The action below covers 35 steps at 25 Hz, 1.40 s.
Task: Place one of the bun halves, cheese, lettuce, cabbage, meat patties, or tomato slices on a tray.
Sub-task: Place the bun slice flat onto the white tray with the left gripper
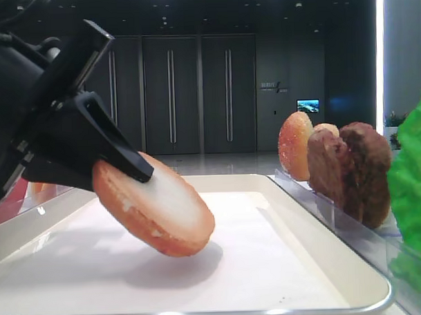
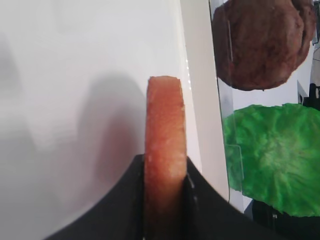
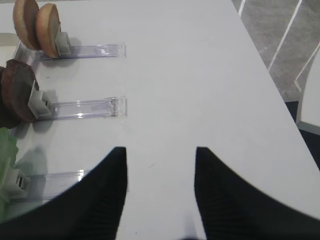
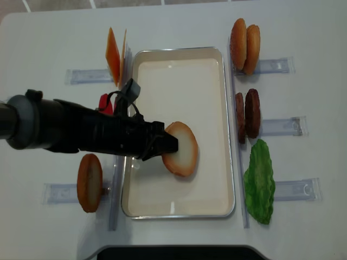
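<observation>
White table [image 4: 179, 21], tray [image 4: 179, 51], clear racks [image 4: 282, 127]

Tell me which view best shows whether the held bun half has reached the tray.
The low exterior high view: the bun half, tilted in the left pincer, hangs above the tray liner, shadow beneath. The overhead view shows only its position over the tray; the left wrist view shows it edge-on; the right wrist view misses it.
</observation>
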Available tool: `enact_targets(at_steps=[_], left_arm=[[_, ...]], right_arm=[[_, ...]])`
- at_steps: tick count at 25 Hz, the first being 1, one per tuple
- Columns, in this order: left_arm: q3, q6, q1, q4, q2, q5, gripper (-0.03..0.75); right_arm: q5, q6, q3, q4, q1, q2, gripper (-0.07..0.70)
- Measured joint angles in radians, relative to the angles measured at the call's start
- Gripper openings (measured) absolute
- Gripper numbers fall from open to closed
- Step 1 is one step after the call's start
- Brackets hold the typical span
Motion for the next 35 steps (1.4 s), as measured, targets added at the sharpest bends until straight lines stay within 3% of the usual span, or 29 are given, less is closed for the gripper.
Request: enact_targets(at_steps=[14, 22, 25, 31, 35], left_arm=[[0.000, 0.023, 0.000, -0.005, 0.000, -0.016, 0.127], [0.000, 0.002, 0.000, 0.003, 0.000, -0.016, 0.388], [0.000, -0.015, 0.000, 0.025, 0.000, -0.016, 0.426], [-0.039, -0.165, 0.000, 0.182, 0.000, -0.016, 0.437], [-0.112, -0.421, 0.000, 0.447, 0.000, -0.014, 0.438]], right_arm=[[0.000, 0.000, 0.000, 0.000, 0.000, 0.000, 0.307], [0.000, 0.000, 0.000, 0.000, 0.000, 0.000, 0.307], [0.000, 0.000, 0.000, 0.000, 0.000, 0.000, 0.307], [0.000, 0.000, 0.000, 0.000, 0.000, 0.000, 0.307], [0.000, 0.000, 0.000, 0.000, 0.000, 0.000, 0.307]])
